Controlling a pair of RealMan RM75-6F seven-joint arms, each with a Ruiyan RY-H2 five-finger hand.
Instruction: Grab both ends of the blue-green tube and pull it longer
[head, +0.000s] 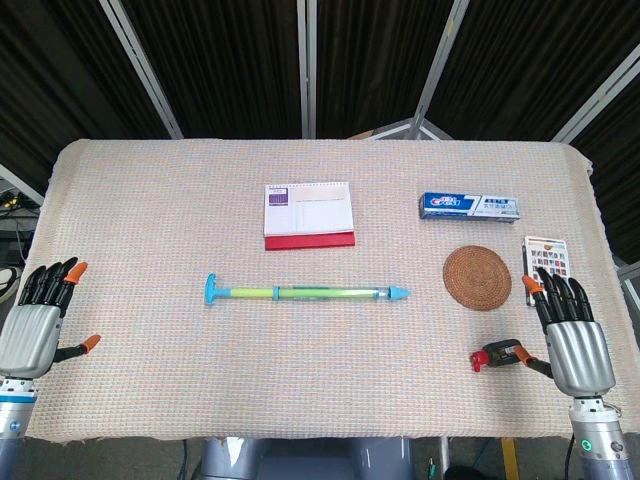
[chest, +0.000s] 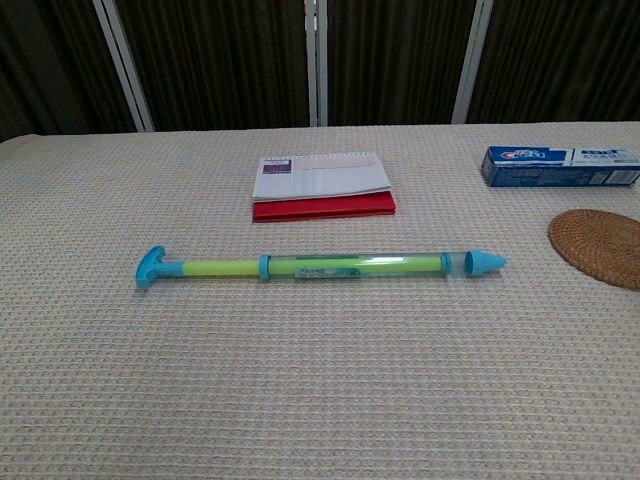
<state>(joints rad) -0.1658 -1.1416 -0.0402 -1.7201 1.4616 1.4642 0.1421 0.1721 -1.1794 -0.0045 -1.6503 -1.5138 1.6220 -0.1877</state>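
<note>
- Head view: your left hand (head: 38, 325) hovers at the near-left edge of the table (head: 150, 200), fingers spread apart, nothing in it.
- Your right hand (head: 570, 325) sits at the near-right edge, fingers spread too and holding nothing; a small red-and-black object (head: 497, 355) lies just beside its thumb, and I cannot tell whether they touch.
- The blue-green tube (head: 307, 292) lies flat across the middle of the woven cloth, well apart from both hands, T-shaped handle to the left, pointed cap to the right.
- So the reach has not begun, by my reading. Next you need each hand brought inward to its own end, the left to the handle, the right to the cap, before any pulling.
- Far of the tube stands a desk calendar (head: 308, 215) on a red base; to the right, a toothpaste box (head: 470, 206), a round woven coaster (head: 477, 278) and a small printed card pack (head: 545, 257).
- Chest view: neither hand shows here.
- The tube (chest: 320, 266) reads clearly: smooth plastic, yellow-green rod sliding into a clear barrel, blue collars, blue cap.
- It looks slick and thin, so grip the handle rather than the rod.
</note>
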